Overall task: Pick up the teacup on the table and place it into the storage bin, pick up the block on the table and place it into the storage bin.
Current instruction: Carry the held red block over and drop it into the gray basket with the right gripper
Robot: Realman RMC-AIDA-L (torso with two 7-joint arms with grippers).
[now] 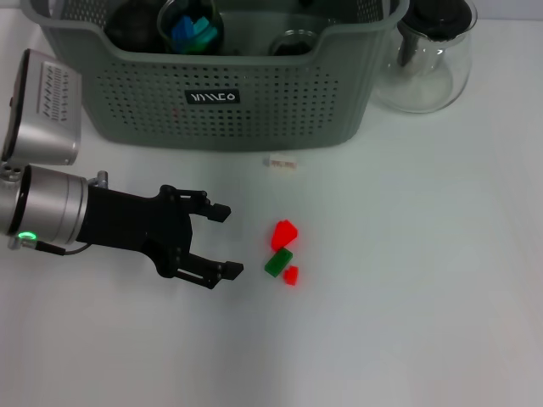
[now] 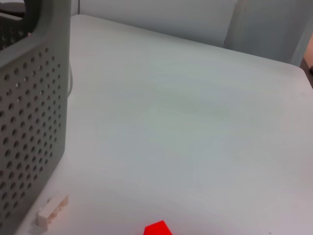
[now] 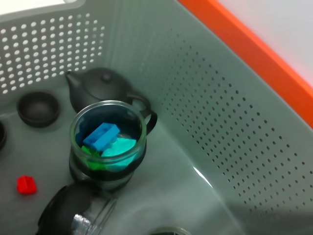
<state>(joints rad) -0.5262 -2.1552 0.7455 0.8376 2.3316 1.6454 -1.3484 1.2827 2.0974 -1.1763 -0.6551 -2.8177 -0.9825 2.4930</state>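
While the left end effector (image 1: pixel 227 241) is held low over the white counter (image 1: pixel 407 280), its two black fingers are spread apart with nothing between them, pointing toward a small cluster of blocks. That cluster consists of a red wedge-shaped block (image 1: pixel 284 233), a glossy green block (image 1: pixel 277 262) touching it, and a smaller red block (image 1: pixel 291 275) just beside the green one. A pale, studded white brick (image 1: pixel 281 161) is seen near the front wall of the storage bin (image 1: pixel 221 97) — a grey-green plastic basket with perforated walls and a black label. From the right wrist view, looking down into the bin, a dark matte teapot (image 3: pixel 98 88) is seen next to a round clear glass cup (image 3: pixel 107 142) holding a blue studded brick (image 3: pixel 100 136) and turquoise pieces; a small dark teacup (image 3: pixel 38 108) and a tiny red block (image 3: pixel 26 184) rest on the bin floor. Beside the bin stands a clear glass teapot (image 1: pixel 428 59) with a black lid. The right end effector itself is not shown, so whether it is released or clenched cannot be told.
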